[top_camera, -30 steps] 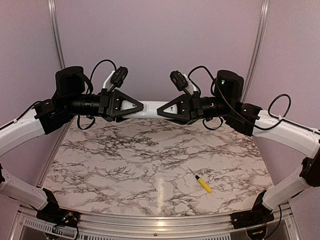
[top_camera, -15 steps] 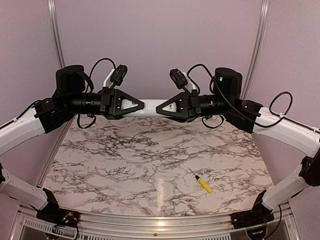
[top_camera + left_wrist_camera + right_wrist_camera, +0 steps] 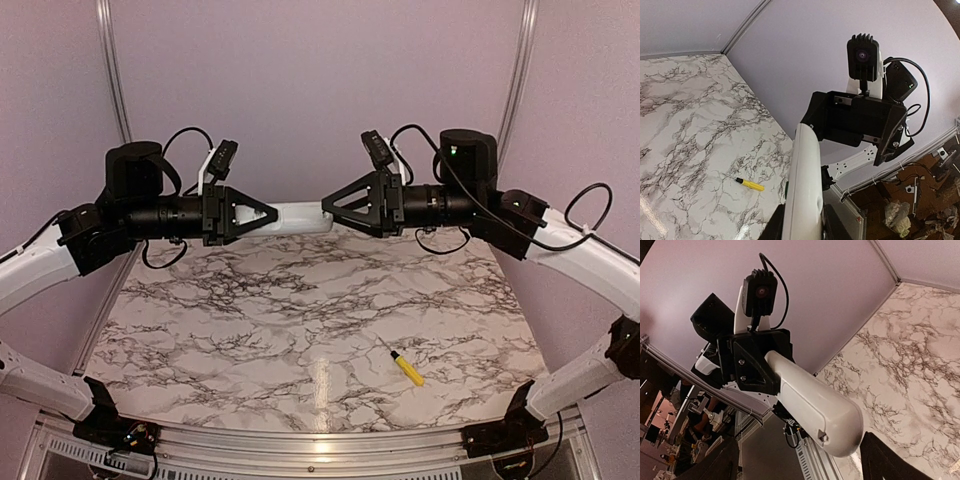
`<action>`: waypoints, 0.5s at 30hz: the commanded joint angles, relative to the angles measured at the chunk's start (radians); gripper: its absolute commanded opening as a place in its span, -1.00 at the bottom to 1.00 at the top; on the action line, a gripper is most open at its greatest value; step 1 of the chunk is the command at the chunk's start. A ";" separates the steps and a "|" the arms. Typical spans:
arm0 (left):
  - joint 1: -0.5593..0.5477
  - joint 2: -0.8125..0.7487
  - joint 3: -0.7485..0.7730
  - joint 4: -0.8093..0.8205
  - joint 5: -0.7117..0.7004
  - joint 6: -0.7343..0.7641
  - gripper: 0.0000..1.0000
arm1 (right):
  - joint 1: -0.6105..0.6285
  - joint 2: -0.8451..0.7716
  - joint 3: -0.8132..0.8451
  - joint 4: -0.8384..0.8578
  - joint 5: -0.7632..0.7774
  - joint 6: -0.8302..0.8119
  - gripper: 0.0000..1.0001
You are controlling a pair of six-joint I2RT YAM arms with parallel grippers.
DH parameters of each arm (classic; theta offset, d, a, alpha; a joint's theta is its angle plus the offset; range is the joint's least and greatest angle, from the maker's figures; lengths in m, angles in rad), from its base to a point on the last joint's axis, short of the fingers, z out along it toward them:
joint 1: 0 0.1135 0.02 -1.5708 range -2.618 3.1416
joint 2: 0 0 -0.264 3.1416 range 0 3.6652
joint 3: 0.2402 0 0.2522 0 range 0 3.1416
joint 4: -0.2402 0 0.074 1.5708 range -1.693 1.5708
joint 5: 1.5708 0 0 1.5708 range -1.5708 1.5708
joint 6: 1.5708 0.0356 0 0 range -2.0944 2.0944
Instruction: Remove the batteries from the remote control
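Note:
The white remote control [image 3: 303,217] hangs level above the back of the table, its left end clamped in my left gripper [image 3: 272,213]. In the left wrist view the remote control [image 3: 805,185] runs up from between that gripper's [image 3: 802,227] black jaws. My right gripper [image 3: 328,207] is open at the remote's free end. In the right wrist view its fingers [image 3: 715,465] stand wide on either side of the remote control [image 3: 815,402] without touching. The plain back, with a closed cover and a small catch, faces this camera. The batteries are hidden.
A yellow-handled screwdriver [image 3: 404,366] lies on the marble table [image 3: 250,330] at the front right, and the left wrist view also catches the screwdriver [image 3: 751,184]. Purple walls and metal posts close in the back and sides.
My right gripper has opened and let go of the remote, and that arm has drawn back to the right. The left arm has shifted left with the remote still in its jaws.

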 commanded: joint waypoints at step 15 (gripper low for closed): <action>0.012 -0.016 0.011 -0.196 -0.237 -0.033 -1.00 | 0.035 -0.121 0.015 -0.156 0.423 0.090 0.59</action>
